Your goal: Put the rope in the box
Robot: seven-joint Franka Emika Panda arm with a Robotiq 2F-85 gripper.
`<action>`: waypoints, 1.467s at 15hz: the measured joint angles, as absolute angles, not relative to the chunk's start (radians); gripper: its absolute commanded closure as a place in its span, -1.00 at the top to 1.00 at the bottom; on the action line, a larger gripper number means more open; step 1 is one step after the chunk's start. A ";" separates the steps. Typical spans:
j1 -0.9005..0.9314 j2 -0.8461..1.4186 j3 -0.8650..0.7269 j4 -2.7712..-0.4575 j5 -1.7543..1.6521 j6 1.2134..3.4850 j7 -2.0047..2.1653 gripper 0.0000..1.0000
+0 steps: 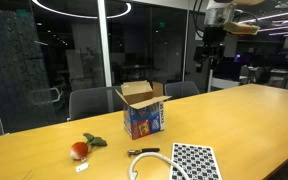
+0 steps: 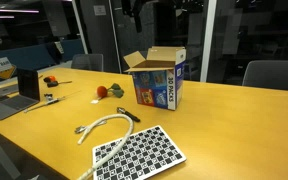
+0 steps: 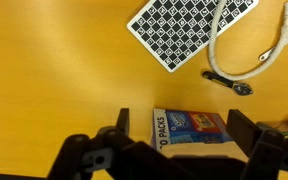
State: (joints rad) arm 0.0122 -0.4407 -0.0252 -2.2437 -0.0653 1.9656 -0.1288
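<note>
The box stands upright on the wooden table with its brown flaps open; it shows in both exterior views, and in the wrist view its blue printed side is seen from above. The pale rope lies curved on the table in front of the box, beside the checkered sheet. My gripper hangs high above the table, well clear of box and rope. In the wrist view its fingers are spread wide and hold nothing.
A black-and-white checkered sheet lies next to the rope. A short black-handled tool lies by the rope's bend. A red and green toy sits beside the box. A laptop and chairs stand at the table's edge.
</note>
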 measured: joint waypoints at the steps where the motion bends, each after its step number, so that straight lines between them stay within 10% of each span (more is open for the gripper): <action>1: 0.012 -0.441 -0.025 -2.238 -0.065 1.966 -0.129 1.00; 22: 0.228 -0.314 -0.020 -2.426 0.316 2.270 -0.465 1.00</action>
